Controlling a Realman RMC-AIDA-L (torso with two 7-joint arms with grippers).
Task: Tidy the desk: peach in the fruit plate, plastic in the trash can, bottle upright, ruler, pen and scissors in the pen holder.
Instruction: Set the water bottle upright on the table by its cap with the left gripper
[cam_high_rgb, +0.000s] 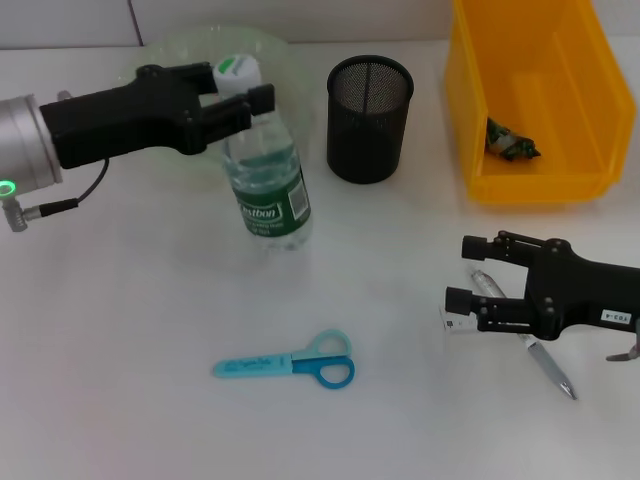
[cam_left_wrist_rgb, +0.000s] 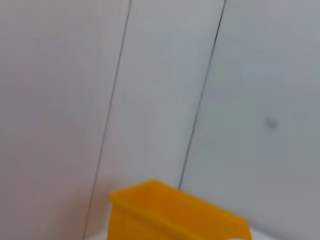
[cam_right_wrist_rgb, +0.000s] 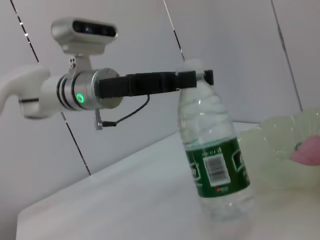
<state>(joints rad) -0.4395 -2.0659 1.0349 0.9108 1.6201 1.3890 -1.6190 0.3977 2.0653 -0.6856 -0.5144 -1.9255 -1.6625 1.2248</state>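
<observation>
So the left gripper (cam_high_rgb: 243, 88) is clamped around the neck of the bottle (cam_high_rgb: 268, 185), right under its white cap (cam_high_rgb: 237, 72), and the bottle stands upright on the white table (cam_high_rgb: 120, 340). Behind that gripper there's the pale green fruit plate (cam_right_wrist_rgb: 290, 137), and the right wrist view shows something pink in it, probably the peach (cam_right_wrist_rgb: 307, 150), though only an edge shows.

Just past the bottle, on the far side from the left arm, sits the black mesh pen holder (cam_high_rgb: 370, 118). Further that way is the yellow trash bin (cam_high_rgb: 530, 95) with a crumpled bit of plastic (cam_high_rgb: 510, 140) inside.

The right gripper (cam_high_rgb: 462, 272) hangs low with its fingers spread wide, holding nothing. The pen (cam_high_rgb: 555, 372) lies right beneath it, partly hidden. The blue scissors (cam_high_rgb: 290, 365) lie flat out beyond its fingertips, well apart from it.
</observation>
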